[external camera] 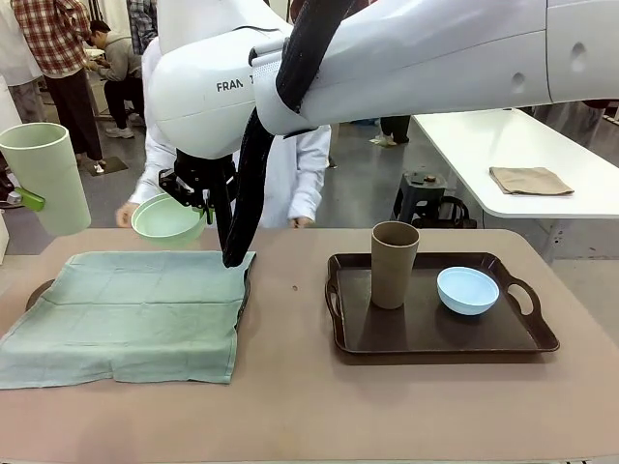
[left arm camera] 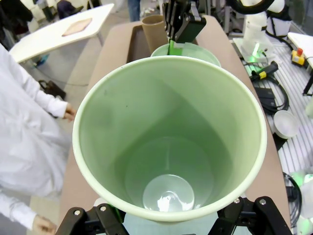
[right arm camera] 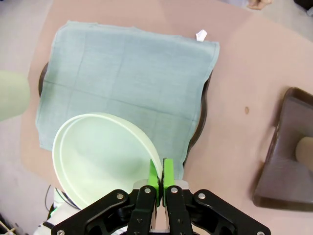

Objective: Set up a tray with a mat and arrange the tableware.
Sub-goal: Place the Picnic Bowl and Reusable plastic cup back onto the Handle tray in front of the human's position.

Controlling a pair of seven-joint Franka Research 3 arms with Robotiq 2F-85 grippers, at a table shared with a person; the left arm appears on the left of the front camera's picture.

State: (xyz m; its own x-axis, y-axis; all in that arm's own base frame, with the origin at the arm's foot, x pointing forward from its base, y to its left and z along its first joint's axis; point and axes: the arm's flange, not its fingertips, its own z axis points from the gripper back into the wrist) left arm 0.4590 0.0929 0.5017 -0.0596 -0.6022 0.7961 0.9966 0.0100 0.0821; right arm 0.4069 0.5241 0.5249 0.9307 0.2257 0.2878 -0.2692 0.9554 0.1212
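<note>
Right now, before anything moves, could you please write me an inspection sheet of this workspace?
Surface: table, one small dark speck near its middle.
Job's things: green mat over the left tray; brown tumbler and light blue bowl standing on the right tray.
Clutter: nothing seen.
Pincers: left pincer grips the pale green tumbler, raised; right pincer shut on the rim of the mint bowl, above the mat's far edge.
Cables: black sleeved bundle along the right arm.
Surroundings: person in white coat at the far side; white table with folded cloth behind.
</note>
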